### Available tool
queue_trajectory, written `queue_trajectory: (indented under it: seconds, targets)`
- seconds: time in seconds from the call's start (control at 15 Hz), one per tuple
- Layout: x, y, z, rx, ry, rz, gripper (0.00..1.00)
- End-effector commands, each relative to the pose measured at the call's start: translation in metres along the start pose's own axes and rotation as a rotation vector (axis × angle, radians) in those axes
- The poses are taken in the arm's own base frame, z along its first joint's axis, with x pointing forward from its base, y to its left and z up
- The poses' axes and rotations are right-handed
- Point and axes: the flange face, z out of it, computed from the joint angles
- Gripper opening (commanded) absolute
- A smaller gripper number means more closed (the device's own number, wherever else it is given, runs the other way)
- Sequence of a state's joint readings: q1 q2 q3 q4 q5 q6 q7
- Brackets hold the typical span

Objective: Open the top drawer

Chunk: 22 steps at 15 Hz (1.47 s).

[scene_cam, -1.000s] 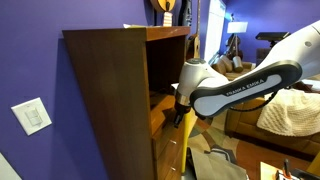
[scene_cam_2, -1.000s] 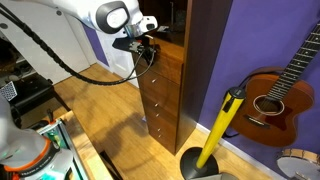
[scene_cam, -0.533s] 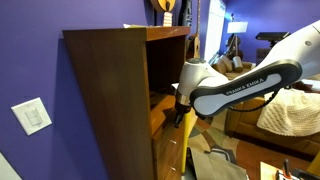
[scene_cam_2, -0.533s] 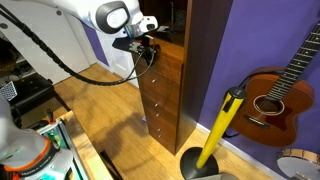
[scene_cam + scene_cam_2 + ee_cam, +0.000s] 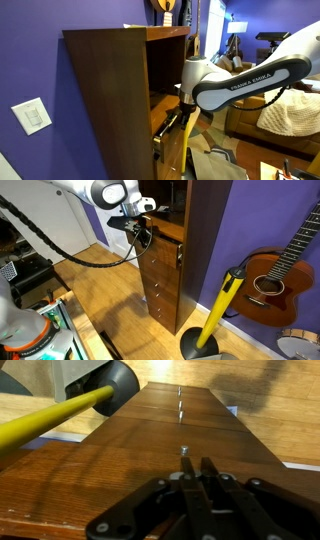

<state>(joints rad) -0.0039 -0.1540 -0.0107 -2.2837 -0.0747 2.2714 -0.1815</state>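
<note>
The top drawer [image 5: 166,122] of the tall dark-brown cabinet [image 5: 105,90] stands a little way out, its pale side showing. In an exterior view its honey-brown front [image 5: 166,248] sticks out past the drawers below. My gripper [image 5: 184,107] is at that front and also shows in an exterior view [image 5: 143,232]. In the wrist view the fingers [image 5: 196,460] lie close together against the wood front [image 5: 130,465], with a small metal knob [image 5: 186,450] at their tips. They look shut on it.
Matching lower drawer fronts [image 5: 160,292] with knobs [image 5: 181,405] run down the cabinet. A yellow post on a round black base [image 5: 214,310] and a guitar [image 5: 272,275] stand by the purple wall. A sofa [image 5: 285,115] is behind the arm. A wall switch [image 5: 33,116] is on the wall.
The top drawer has slid out of the cabinet a little, and the gripper has drawn back with it. Before, the drawer front sat flush with the others.
</note>
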Motion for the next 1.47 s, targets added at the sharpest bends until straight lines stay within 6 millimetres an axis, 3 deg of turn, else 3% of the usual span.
queue_trajectory:
  seconds: [0.0,0.6,1.4]
  targets:
    - [-0.029,-0.004,0.028,0.047,-0.143,-0.012,0.04]
    - [-0.055,0.009,0.035,0.151,-0.241,0.123,0.04]
    - [-0.076,0.009,0.044,0.12,-0.323,0.151,0.04]
